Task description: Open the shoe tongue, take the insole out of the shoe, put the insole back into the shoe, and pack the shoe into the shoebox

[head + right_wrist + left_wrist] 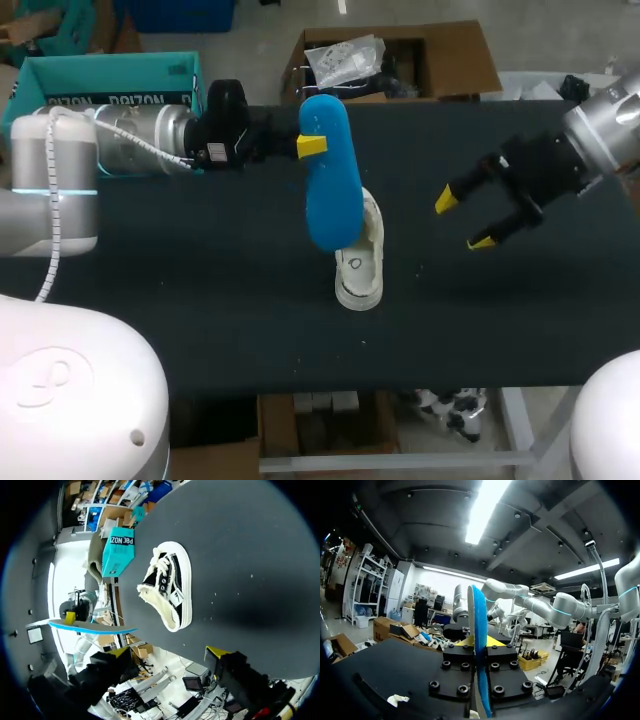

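Blue insole (pixel 332 190), clamped in your left jaws, clear of sneaker (pixel 360 270); right jaws wide. Risk: unheld sneaker shifts, insole buckles on insertion.

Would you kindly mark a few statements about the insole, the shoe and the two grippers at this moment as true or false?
1. The left gripper holds the blue insole between its fingers, up off the table. True.
2. The right gripper is shut on the shoe. False: its fingers are open and empty, and it is off to the side of the shoe.
3. The shoe rests on the table. True.
4. The shoe is packed in the teal shoebox. False: the shoe is out on the table, and the shoebox stands apart from it at the far edge, by the left arm.
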Robot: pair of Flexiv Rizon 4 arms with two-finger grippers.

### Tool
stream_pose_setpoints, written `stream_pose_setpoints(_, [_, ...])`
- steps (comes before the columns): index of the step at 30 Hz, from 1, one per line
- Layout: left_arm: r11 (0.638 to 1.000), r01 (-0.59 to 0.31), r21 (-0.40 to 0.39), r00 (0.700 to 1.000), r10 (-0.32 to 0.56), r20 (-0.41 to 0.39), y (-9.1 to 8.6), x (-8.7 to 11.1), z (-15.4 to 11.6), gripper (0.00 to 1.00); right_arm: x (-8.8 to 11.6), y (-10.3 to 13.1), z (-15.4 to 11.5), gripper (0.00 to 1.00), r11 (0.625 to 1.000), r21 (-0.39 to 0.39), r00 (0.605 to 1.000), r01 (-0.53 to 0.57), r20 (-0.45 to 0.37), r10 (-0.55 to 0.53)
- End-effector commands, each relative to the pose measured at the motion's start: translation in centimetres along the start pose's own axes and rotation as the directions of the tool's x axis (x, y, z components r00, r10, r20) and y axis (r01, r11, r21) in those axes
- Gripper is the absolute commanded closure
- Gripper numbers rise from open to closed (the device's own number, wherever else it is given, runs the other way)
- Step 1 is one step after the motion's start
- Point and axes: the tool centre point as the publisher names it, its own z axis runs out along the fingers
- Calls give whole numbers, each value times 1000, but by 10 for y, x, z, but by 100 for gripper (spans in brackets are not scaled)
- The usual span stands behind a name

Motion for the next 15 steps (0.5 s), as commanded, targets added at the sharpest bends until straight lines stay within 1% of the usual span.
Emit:
stream_pose_setpoints(1, [1000, 0, 2, 1000, 0, 4, 0, 1, 1, 100, 3, 20, 14, 0, 930, 189, 942, -316, -52, 331])
stream_pose_setpoints(2, [1000, 0, 2, 1000, 0, 4, 0, 1, 1, 100, 3, 16, 17, 0, 885, 228, 901, -406, -63, 429])
stream_pose_setpoints(3, [1000, 0, 2, 1000, 0, 4, 0, 1, 1, 100, 4, 10, 21, 0, 845, 258, 873, -468, -16, 488])
stream_pose_setpoints(15, [1000, 0, 2, 1000, 0, 4, 0, 1, 1, 100, 4, 10, 21, 0, 845, 258, 873, -468, -16, 488])
